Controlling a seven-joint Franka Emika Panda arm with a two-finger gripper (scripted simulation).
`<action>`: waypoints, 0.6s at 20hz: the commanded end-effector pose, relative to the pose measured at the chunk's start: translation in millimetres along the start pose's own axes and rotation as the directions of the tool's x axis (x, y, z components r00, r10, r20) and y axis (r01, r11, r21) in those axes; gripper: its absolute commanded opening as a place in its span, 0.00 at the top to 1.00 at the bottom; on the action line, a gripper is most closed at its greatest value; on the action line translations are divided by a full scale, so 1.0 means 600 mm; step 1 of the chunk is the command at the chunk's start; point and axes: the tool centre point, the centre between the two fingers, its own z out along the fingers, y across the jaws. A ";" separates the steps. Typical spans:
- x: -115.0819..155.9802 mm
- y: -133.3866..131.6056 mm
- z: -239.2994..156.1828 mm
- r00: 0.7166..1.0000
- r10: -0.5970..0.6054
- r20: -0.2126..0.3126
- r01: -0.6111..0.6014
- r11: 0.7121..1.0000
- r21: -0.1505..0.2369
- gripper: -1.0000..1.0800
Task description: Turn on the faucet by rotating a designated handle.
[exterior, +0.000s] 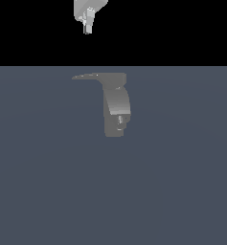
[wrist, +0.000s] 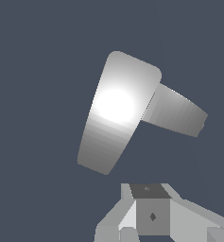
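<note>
Jaws [exterior: 88, 29] point straight down, holding nothing; whether parted or closed cannot be told. They hang well above the handle [exterior: 86, 76], which projects toward the exterior view's left from the faucet [exterior: 116, 107] standing on the desk [exterior: 182, 182].

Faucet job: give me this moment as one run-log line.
gripper: above, clear of faucet | jaw state: unclear | handle: untouched, points to exterior view's left | phase: approach
</note>
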 end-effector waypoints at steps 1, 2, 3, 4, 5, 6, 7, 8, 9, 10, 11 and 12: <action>0.007 -0.026 0.023 0.998 0.066 -0.008 -0.066 0.998 -0.001 1.00; 0.010 -0.036 0.033 0.996 0.091 -0.011 -0.091 0.996 -0.002 1.00; 0.012 -0.046 0.043 0.993 0.116 -0.015 -0.116 0.993 -0.002 1.00; 0.014 -0.056 0.053 0.990 0.141 -0.019 -0.141 0.990 -0.002 1.00; 0.017 -0.065 0.063 0.986 0.166 -0.024 -0.166 0.986 -0.002 1.00; 0.019 -0.075 0.073 0.981 0.190 -0.028 -0.190 0.982 -0.002 1.00; 0.021 -0.084 0.084 0.976 0.214 -0.033 -0.215 0.977 -0.001 1.00; 0.023 -0.093 0.094 0.970 0.238 -0.037 -0.239 0.971 0.000 1.00; 0.024 -0.103 0.105 0.964 0.262 -0.042 -0.262 0.965 0.001 1.00; 0.026 -0.111 0.116 0.957 0.285 -0.047 -0.285 0.959 0.002 1.00; 0.027 -0.120 0.127 0.950 0.306 -0.052 -0.307 0.952 0.004 1.00; 0.029 -0.127 0.137 0.943 0.327 -0.057 -0.327 0.945 0.005 1.00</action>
